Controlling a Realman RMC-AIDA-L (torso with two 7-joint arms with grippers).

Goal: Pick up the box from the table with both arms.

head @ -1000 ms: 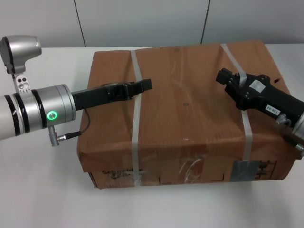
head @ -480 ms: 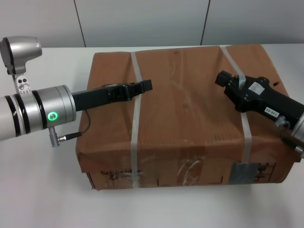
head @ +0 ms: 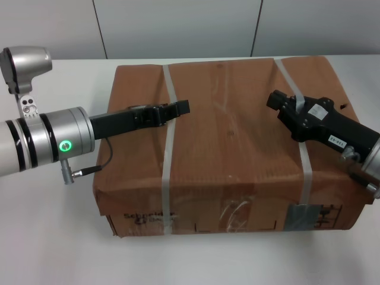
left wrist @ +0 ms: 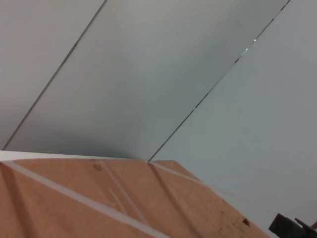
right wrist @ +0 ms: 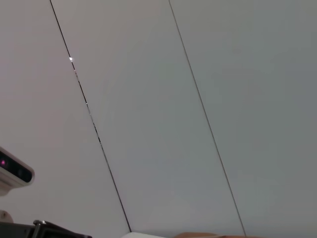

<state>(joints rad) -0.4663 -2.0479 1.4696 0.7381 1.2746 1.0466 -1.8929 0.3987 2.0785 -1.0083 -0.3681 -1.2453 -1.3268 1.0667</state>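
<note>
Hovering above the cardboard box (head: 231, 142), the left end effector (head: 178, 108) and right end effector (head: 276, 100), both nearly closed, should be lowered to opposite sides and squeezed evenly.

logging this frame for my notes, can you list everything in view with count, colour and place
box: 1, brown cardboard, centre of the table, black print on its near side
straps: 2, pale grey, running front to back over the box top
sticker: 1, grey, near side of the box toward the right
table: 1, white, under the box
wall panels: pale grey with dark seams, behind the table
cable: 1, black, hanging under the left arm
left tool: 1, black, above the box top by the left strap
right tool: 1, black with white labels, above the box top by the right strap
</note>
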